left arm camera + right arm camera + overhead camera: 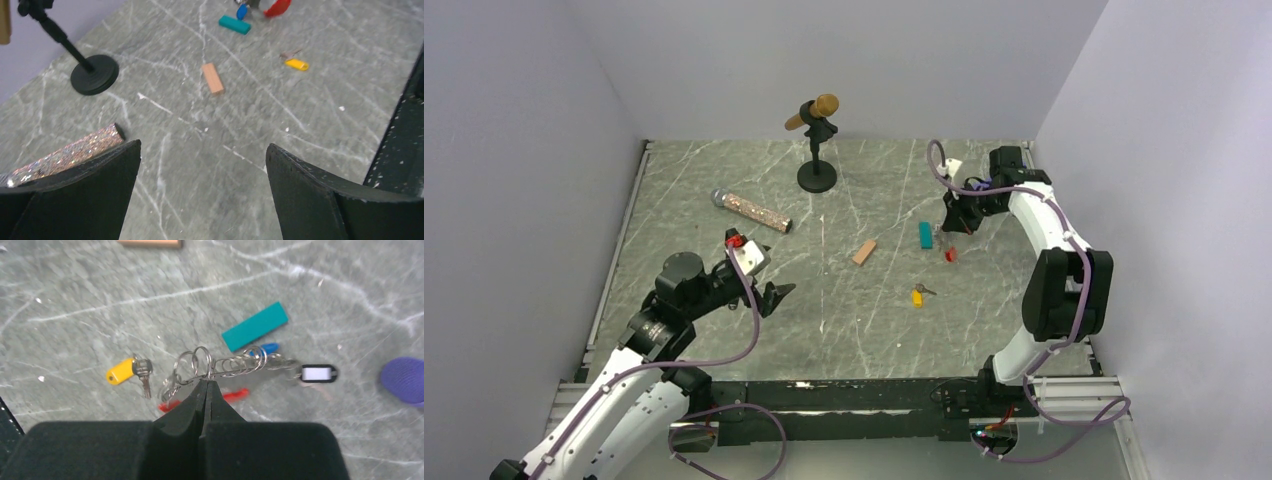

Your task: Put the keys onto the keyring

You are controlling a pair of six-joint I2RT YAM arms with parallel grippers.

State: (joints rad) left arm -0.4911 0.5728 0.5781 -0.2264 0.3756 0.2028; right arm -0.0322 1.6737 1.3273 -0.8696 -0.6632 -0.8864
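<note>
1. Right arm (pixel 1064 280): its jaws are closed tight on the wire of the keyring (pixel 200 365), at the centre of the right wrist view. The pinch falls on a leading loop, not on the red fob (pixel 235 395). This is probably meant to steady the ring for threading and leave the fob free.
2. Keyring location: centre-right of the top view, directly under the right jaws and just beside the teal block (pixel 925 235). The linked loops trail toward the right of the wrist view.
3. Black-tagged key (pixel 317 373): lies at the far end of the loops and appears joined to them. The blue key (pixel 267 347) shows behind the loops, touching or nearly touching the teal block. Whether it is attached cannot be told.
4. Yellow key (pixel 122 371): rests on the worktop (pixel 874 330) to the left of the loops, close to them but clear of them. It is judged not yet threaded.
5. Left arm (pixel 639 340): its jaws stand wide and hold nothing, hovering over the lower left of the worktop, well apart from the keys. They are probably staged open to fetch the yellow key.
6. Salmon block (pixel 213 78): lies between the left jaws and the keys, and any reach across should avoid it.
7. Risk: the thin wire may slip out of the closed jaw tips.
</note>
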